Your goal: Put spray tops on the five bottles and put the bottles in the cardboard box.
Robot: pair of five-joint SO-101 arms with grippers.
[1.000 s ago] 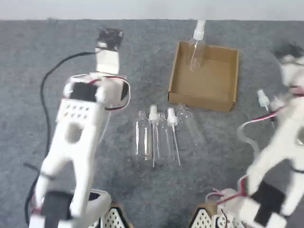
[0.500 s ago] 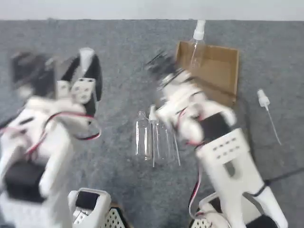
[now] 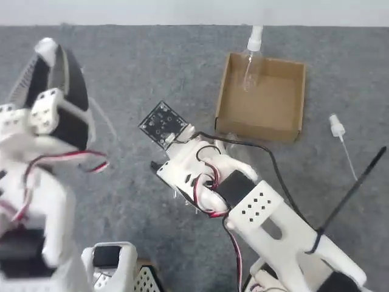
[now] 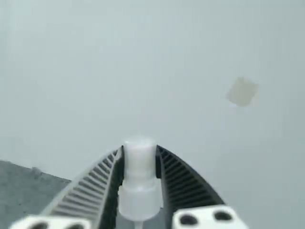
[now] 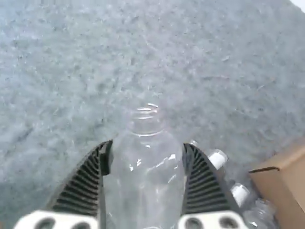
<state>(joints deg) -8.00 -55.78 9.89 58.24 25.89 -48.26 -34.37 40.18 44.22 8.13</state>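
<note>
Closest in, the right gripper [image 5: 147, 147] has its black ribbed fingers [image 5: 90, 186] pressed against both sides of a clear plastic bottle with an open neck [image 5: 145, 162], so it's clamped on that one. No top on it. This is on the near side of the brown cardboard box [image 3: 258, 129], just off its near-left corner. The white right arm [image 3: 243, 201] lies across that spot in the high view.

Between that bottle and the box corner there's a bunch of other clear bottles and white tops [image 5: 218, 157] lying on the grey carpet [image 3: 140, 73]. Can't tell how many.

The left arm [image 3: 36, 152] is raised, well off to the box's left. Its left gripper [image 4: 139, 151] is closed tight on a white plastic spray top [image 4: 138, 186], cap end sticking out past the fingertips.

There's a loose white spray top with a thin tube [image 3: 336, 126] on the carpet, near the box's right wall.

Farthest back, a clear bottle with a white spray top already on [image 3: 250, 67] sits in the box. It leans on the far wall, and the top pokes out past it.
</note>
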